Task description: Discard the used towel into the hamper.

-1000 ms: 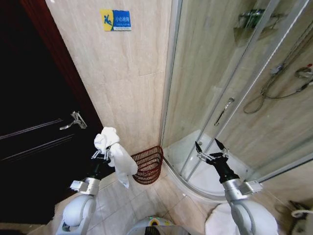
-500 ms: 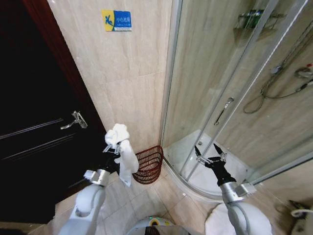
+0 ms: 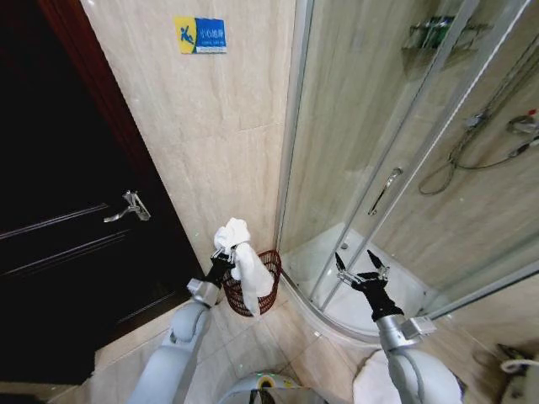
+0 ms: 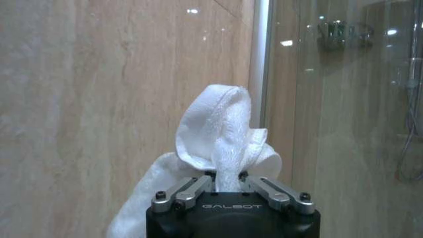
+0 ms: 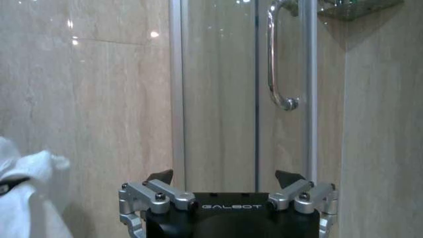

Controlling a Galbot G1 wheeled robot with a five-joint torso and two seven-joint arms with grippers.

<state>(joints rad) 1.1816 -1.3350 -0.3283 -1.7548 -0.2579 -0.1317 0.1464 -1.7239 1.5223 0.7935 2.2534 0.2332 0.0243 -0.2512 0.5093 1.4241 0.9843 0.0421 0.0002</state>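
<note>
A crumpled white towel (image 3: 242, 257) hangs from my left gripper (image 3: 225, 255), which is shut on it right above the hamper (image 3: 261, 288), a dark reddish-brown wire basket on the floor against the wall. The towel's lower end dangles over the hamper's opening. In the left wrist view the towel (image 4: 221, 134) bunches up between the left gripper (image 4: 226, 177) fingers. My right gripper (image 3: 360, 268) is open and holds nothing, in front of the shower enclosure; the right wrist view shows the right gripper (image 5: 225, 176) with its jaws spread wide and the towel (image 5: 29, 193) at the edge.
A dark wooden door (image 3: 59, 219) with a metal handle (image 3: 128, 206) stands on the left. Beige tiled wall (image 3: 219, 126) rises behind the hamper. The curved glass shower enclosure (image 3: 379, 168) with its door handle (image 5: 274, 59) takes up the right side.
My left arm has swung right and forward, carrying the towel from beside the door to over the hamper. The right gripper has stayed nearly still.
</note>
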